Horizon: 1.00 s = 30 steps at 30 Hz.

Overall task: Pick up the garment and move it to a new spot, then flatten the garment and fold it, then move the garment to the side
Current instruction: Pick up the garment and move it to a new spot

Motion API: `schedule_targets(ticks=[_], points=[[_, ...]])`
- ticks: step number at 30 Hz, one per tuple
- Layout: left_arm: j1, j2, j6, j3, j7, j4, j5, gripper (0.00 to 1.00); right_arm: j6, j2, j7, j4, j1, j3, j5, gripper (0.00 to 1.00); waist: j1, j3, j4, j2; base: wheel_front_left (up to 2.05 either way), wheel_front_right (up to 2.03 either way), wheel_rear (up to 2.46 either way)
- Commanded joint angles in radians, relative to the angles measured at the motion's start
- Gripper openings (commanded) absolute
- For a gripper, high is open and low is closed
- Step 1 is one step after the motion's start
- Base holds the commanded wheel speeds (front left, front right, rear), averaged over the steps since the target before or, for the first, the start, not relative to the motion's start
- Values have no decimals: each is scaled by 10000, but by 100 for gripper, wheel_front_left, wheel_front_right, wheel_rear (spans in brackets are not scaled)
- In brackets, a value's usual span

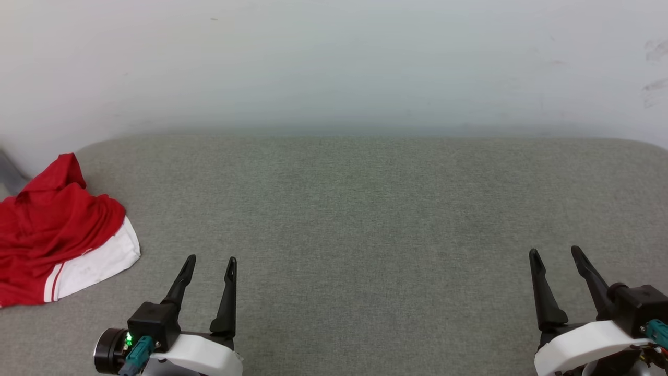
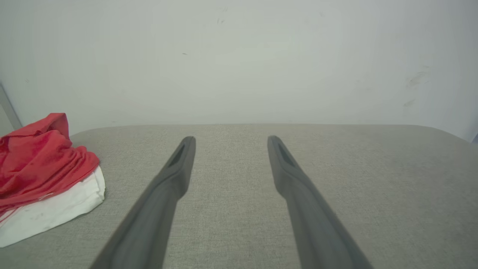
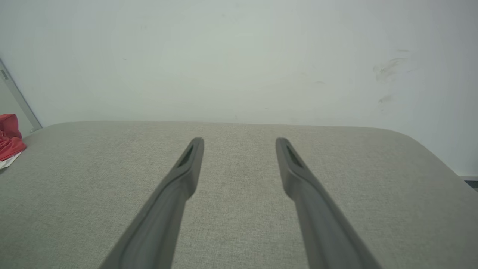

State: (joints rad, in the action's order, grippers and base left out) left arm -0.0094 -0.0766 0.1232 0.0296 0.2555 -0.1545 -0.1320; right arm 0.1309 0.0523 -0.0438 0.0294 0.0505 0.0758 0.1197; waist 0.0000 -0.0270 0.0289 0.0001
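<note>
The garment (image 1: 52, 230) lies crumpled at the far left of the grey fabric surface (image 1: 365, 209), red cloth bunched over a white sleeve with red stripes. The left wrist view has the garment (image 2: 41, 175) at its left edge, and a small red corner of the garment (image 3: 9, 140) sits at the left edge of the right wrist view. My left gripper (image 1: 211, 260) stands open at the lower left, to the right of the garment and apart from it. At the lower right my right gripper (image 1: 555, 251) is open too, far from the cloth. Both hold nothing.
A pale wall (image 1: 334, 62) rises directly behind the surface. The surface's back corners are rounded, and its right edge (image 3: 440, 160) drops off in the right wrist view. A grey strip (image 3: 20, 99) leans against the wall at the left.
</note>
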Motion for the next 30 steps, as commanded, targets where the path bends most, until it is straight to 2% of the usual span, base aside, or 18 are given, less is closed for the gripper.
schedule_targets(ticks=[1,9,30], points=[[-144,34,30,14,64,5,158,100,-3,-31,-67,80,108,-15,-208,100,0,-2,62,-1,0,0,0],[-219,-6,36,-41,104,-142,151,100,-3,-30,-130,174,134,-185,-179,100,0,19,722,-1,0,0,0],[-392,-178,-57,-606,103,-205,131,100,-5,-29,-114,423,-116,-1034,-321,100,0,88,3441,-1,0,0,0]])
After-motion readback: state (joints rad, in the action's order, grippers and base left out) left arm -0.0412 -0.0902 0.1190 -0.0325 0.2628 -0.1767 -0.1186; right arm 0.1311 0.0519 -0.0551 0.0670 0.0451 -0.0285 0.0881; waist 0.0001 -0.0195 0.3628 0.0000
